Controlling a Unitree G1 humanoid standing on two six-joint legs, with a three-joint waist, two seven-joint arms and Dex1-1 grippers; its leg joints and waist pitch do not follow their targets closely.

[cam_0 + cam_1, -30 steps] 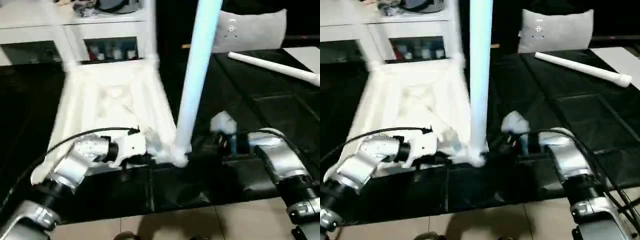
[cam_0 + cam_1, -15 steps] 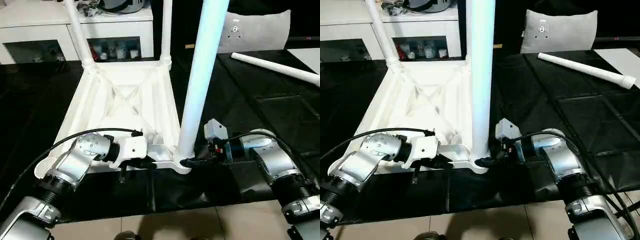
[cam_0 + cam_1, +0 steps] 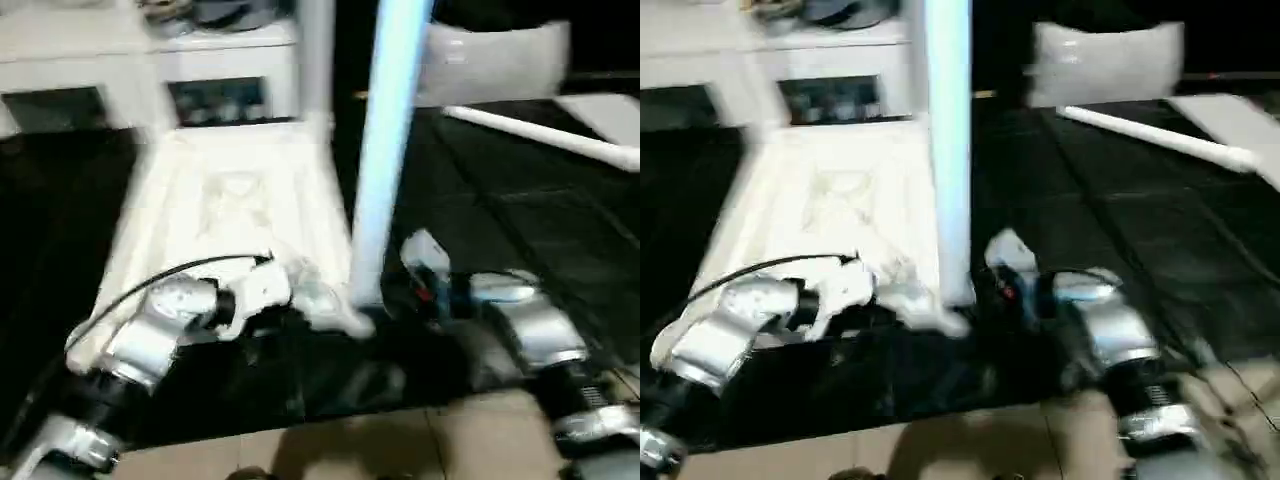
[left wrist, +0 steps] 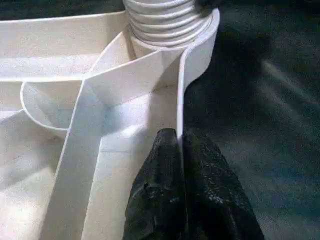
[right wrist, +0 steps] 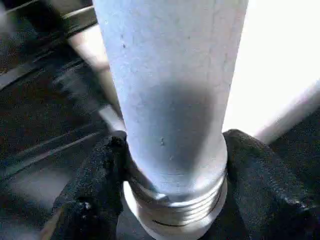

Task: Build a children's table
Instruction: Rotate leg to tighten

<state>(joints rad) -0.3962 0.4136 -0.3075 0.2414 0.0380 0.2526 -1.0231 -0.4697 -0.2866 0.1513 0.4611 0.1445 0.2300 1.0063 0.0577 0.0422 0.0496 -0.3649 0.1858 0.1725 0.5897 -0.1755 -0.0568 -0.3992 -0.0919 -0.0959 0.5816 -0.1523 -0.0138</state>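
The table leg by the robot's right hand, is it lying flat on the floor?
No, the table leg stands upright in the tabletop's corner socket, with the right gripper closed around its threaded base.

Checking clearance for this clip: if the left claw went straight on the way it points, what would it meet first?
The left claw is shut on the table's thin rim wall. Straight ahead along that wall, it would likely first meet the corner socket holding the leg's threaded end.
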